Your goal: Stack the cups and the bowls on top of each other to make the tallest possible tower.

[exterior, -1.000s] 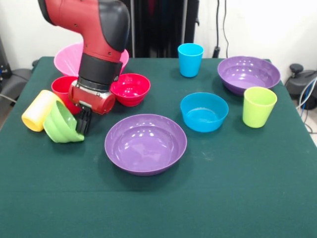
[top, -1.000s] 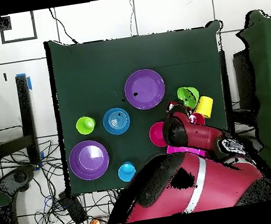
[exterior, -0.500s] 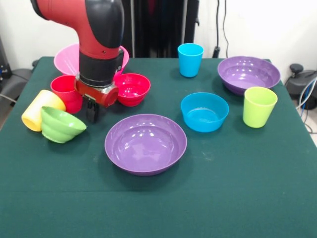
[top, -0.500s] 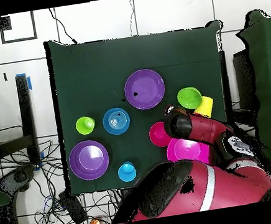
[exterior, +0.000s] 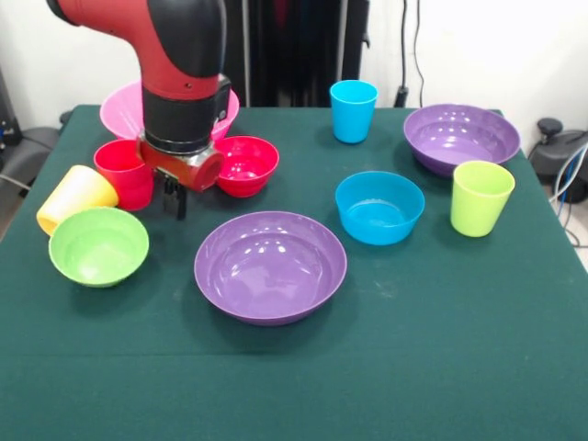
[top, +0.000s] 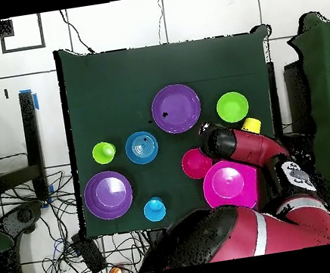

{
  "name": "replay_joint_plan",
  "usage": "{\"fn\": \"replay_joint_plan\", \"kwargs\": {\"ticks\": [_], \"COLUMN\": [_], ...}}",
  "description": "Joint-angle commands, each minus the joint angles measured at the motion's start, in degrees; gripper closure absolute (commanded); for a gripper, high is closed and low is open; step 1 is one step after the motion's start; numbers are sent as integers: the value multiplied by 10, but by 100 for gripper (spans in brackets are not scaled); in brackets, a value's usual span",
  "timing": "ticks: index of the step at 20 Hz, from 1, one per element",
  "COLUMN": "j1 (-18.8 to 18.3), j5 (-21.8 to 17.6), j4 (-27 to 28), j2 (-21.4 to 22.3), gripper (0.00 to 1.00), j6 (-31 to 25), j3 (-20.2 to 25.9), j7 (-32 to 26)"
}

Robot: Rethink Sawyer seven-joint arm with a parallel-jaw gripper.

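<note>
My gripper (exterior: 175,197) hangs empty just above the cloth, its fingers a little apart. It is between the red cup (exterior: 124,173) and the small red bowl (exterior: 246,163). The small green bowl (exterior: 98,245) stands upright, apart from the gripper, to the front left. It also shows in the overhead view (top: 232,107). The yellow cup (exterior: 73,195) lies on its side beside it. The pink bowl (exterior: 124,106) stands behind the arm. A purple bowl (exterior: 269,266) sits in the middle, and the blue bowl (exterior: 378,207) is to its right. Nothing is nested.
The lime green cup (exterior: 480,197), the second purple bowl (exterior: 461,136) and the blue cup (exterior: 354,110) stand upright on the right side. The arm (top: 238,147) covers the gripper and the red cup in the overhead view. The table's front strip holds no objects.
The green bowl was tipped on its side at the gripper's tips. It now rests upright and free, nearer the front edge. The gripper rose and drew back toward the red bowl.
</note>
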State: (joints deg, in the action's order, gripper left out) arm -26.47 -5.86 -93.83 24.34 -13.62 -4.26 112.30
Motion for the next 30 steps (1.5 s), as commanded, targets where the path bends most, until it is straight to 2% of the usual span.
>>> {"fn": "replay_joint_plan", "kwargs": {"ticks": [1, 8, 13, 14, 30], "j1": [10, 12, 17, 15, -3], "j5": [27, 42, 48, 53, 44], "j4": [72, 87, 88, 82, 85], "j2": [24, 63, 70, 72, 67], "gripper": [100, 100, 100, 0, 0], "j6": [-75, -139, -150, -154, -155], "j3": [71, 78, 75, 79, 92], "j7": [29, 23, 29, 31, 0]}}
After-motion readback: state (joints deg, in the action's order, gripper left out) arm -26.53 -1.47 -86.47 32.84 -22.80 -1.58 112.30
